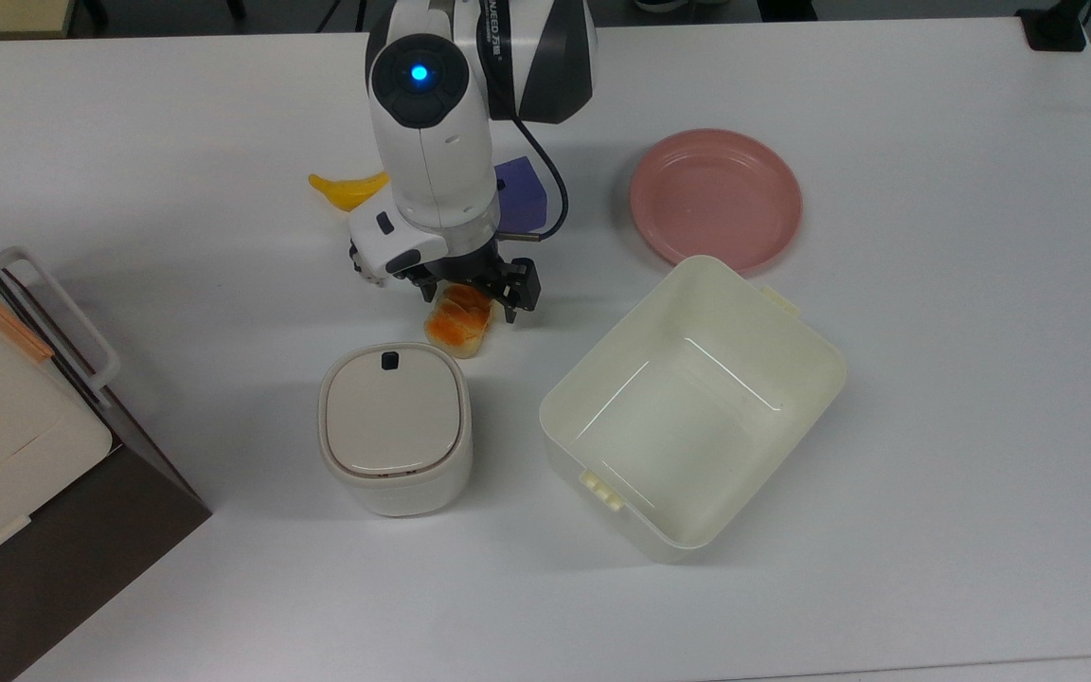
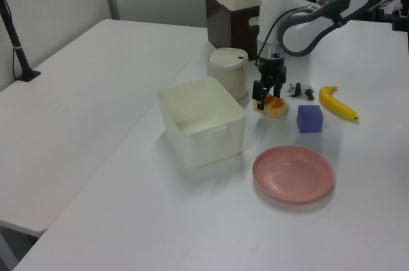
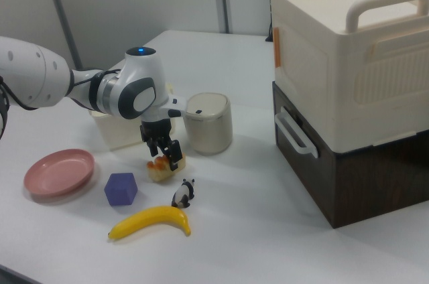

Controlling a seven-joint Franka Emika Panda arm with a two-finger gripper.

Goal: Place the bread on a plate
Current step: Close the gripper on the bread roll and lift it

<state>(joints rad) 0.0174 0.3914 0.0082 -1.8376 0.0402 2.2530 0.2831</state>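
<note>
The bread (image 1: pixel 457 328), a small glossy orange-brown loaf, lies on the white table between the purple cube and the lidded bin. It also shows in the left view (image 2: pixel 276 107) and the right view (image 3: pixel 159 171). My gripper (image 1: pixel 471 296) is down over the bread's far end, open, with one finger on each side of the loaf (image 2: pixel 269 94) (image 3: pixel 165 151). The pink round plate (image 1: pixel 716 197) (image 2: pixel 293 174) (image 3: pixel 59 171) sits bare to the top view's right of the arm.
A large cream tub (image 1: pixel 692 407) stands next to the plate. A lidded cream bin (image 1: pixel 394 426) sits just in front of the bread. A purple cube (image 1: pixel 522 189), yellow banana (image 1: pixel 348 188) and toy panda (image 3: pixel 182 193) lie nearby. A big storage box (image 3: pixel 348 63) sits at the table's end.
</note>
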